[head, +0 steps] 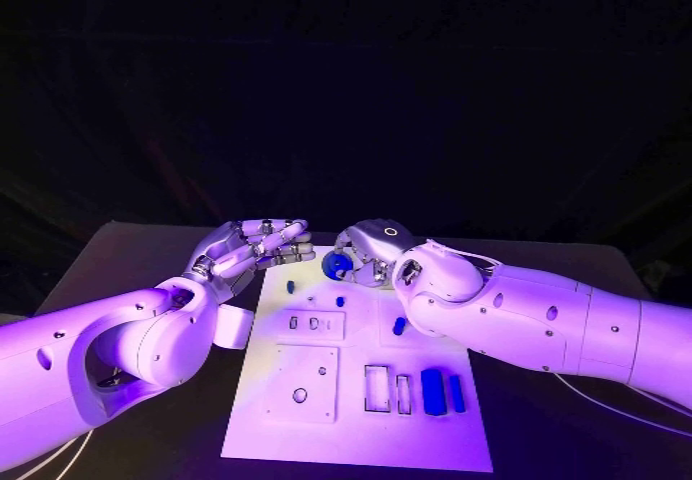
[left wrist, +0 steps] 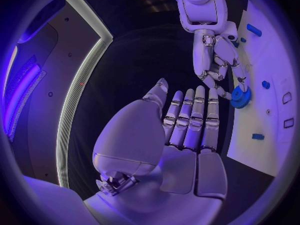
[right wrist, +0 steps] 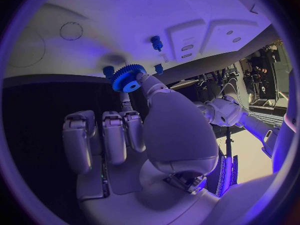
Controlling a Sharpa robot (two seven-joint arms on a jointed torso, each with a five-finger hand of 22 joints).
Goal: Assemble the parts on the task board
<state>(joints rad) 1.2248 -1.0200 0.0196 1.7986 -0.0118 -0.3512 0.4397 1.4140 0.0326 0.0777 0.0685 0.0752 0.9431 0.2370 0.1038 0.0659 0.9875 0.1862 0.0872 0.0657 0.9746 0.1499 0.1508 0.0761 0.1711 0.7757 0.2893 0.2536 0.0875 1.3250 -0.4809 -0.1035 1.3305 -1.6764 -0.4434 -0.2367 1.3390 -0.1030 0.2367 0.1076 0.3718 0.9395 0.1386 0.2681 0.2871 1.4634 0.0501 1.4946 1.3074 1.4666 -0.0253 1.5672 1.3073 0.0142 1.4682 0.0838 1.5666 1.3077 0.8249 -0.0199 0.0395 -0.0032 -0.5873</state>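
Small blue toothed plastic gear (head: 336, 265) pinched by right hand (head: 378, 252) above white flat task board (head: 361, 440), 12 o'clock edge. Left hand (head: 257, 250) alongside at 9 o'clock, fingers extended, holding nothing. Blue rectangular block (head: 433, 386) lying beside empty rectangular outlines at 4 o'clock.

- A dark tabletop (head: 144, 245) lies under violet light, its far edge meeting a black backdrop (head: 346, 100) that covers the upper half of the head view.
- The backdrop has faint folds, like a hanging curtain.
- Thin pale cables (head: 620, 400) trail over the tabletop at its near right side.
- In the left wrist view, a bright curved light strip (left wrist: 81, 85) runs beside a pale panel (left wrist: 37, 85).
- In the right wrist view, dim equipment stands (right wrist: 256, 80) rise at the side, above a pale patch of floor (right wrist: 247, 155).
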